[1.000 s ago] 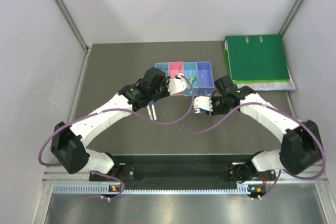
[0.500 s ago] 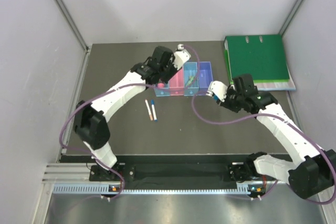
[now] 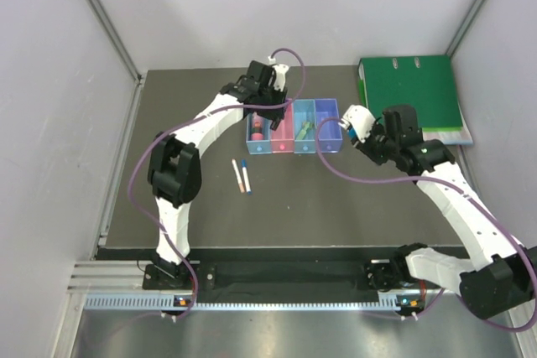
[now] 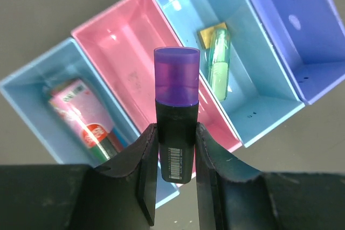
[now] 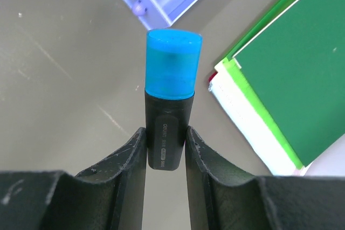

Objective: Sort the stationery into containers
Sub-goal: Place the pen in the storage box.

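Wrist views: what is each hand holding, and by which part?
Left hand: purple-capped marker, gripped by its black barrel, cap sticking out. Right hand: blue-capped marker, likewise by the black barrel.

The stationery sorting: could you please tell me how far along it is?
Done: a pink marker lies in one light blue bin, a green marker in the other. In hand: the left gripper holds a purple-capped marker above the pink bin, the right gripper a blue-capped marker. Left: two white pens on the table.
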You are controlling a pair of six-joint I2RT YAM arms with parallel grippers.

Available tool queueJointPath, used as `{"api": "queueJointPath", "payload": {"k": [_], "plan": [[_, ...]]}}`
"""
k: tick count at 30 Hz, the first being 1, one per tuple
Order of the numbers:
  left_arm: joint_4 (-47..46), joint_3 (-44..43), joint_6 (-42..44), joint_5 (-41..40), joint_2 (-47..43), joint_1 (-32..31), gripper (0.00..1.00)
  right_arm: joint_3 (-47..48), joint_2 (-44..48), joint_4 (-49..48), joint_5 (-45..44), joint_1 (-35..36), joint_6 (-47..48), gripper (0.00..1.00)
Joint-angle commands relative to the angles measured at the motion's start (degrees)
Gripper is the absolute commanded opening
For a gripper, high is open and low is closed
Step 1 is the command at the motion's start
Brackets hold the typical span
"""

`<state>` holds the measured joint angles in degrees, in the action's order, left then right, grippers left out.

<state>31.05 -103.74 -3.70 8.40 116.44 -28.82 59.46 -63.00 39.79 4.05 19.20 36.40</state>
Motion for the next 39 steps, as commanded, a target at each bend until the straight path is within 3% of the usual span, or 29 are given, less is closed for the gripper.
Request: {"api": "queueJointPath", "payload": {"k": [1,11,14,22,27,35,39], "plan": [[-2.6,-2.2,-6.6,2.6,2.5,-0.1,0.00,4.5,0.9,-3.8,-0.2,-0.9,-2.0,0.00],[-2.0,-7.1,-5.2,2.8,9.0,0.1,0.00,6.0,1.5,-4.5,-0.3,-0.8,-2.7,0.00],[-2.0,-7.3,-4.7,2.1,9.5,0.2,0.06,6.0,1.9,-4.5,0.1,-0.9,-2.7,0.00],[-2.0,-8.2,-4.3,2.1,9.5,0.6,0.42,5.7,1.3,-5.4,1.7,-0.8,-3.4,0.00],[-1.6,-9.3,-3.9,2.1,9.8,0.6,0.57,6.6,0.1,-6.5,2.3,-0.7,-4.1,0.00],[-1.4,-11.3,-3.2,3.6,7.7,1.0,0.58,7.7,-2.4,-9.2,4.2,0.0,-7.8,0.00],[-4.6,-8.9,-0.9,4.9,0.7,1.8,0.58,8.7,-6.9,-12.5,5.8,0.8,-12.0,0.00]]}}
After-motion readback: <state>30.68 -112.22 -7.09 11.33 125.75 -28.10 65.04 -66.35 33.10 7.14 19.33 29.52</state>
